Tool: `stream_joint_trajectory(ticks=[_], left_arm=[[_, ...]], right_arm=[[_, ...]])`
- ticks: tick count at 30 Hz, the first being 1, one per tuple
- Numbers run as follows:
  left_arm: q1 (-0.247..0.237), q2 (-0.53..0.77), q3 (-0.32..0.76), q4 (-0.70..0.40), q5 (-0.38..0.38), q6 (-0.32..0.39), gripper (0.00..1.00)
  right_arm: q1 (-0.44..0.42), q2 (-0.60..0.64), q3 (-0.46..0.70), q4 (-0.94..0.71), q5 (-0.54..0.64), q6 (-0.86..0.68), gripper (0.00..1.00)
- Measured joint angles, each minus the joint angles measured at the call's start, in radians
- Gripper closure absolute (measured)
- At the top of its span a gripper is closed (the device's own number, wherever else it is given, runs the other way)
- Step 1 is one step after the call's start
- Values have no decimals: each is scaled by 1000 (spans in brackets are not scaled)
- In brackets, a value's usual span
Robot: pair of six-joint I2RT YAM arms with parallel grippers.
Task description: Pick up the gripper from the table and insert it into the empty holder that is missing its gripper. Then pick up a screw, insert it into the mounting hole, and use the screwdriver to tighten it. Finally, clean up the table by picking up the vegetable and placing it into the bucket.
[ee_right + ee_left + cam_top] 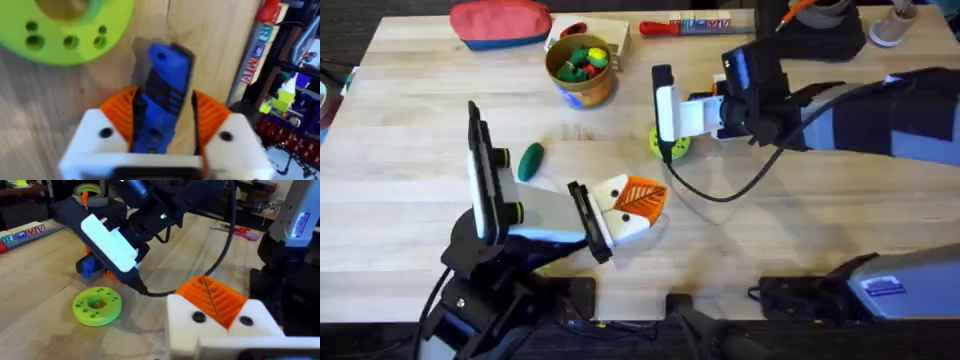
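At the centre of the surface (pixel 800 220), the blue-handled screwdriver (pixel 162 95) lay ungripped between the open orange pads of the right claw (pixel 664 140), which hung just beside the yellow-green ring (pixel 672 146). The left claw (pixel 638 200), nearer and slightly left, had its pads drawn together with nothing visible between them. The dark green vegetable (pixel 531 160) lay on the bare wood farther left, well apart from both claws.

Risk, as judged: the smooth handle might twist or slip in the pads under downward pressure, so the tip could skate off its screw. The black cable sagging below the right arm might also drag across the ring.

Containers: the yellow-rimmed bucket (pixel 582 68), on the far side, held a heap of coloured toy pieces; the vegetable was not yet in it. A red pouch (pixel 500 22) lay closed beyond.
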Motion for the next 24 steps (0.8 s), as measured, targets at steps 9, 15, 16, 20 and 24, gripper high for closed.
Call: stream_joint_trajectory(ticks=[9,15,16,20,24], left_arm=[[0,0,0,0,0,0,996],[0,0,0,0,0,0,996],[0,0,0,0,0,0,996],[0,0,0,0,0,0,996],[0,0,0,0,0,4,491]], right_arm=[[14,-20,13,-1,-3,158,11],[14,-154,12,-68,-10,363,10],[14,-191,12,-87,-11,404,10],[14,-355,13,-222,-11,592,11],[14,-493,13,-362,-11,787,10]])
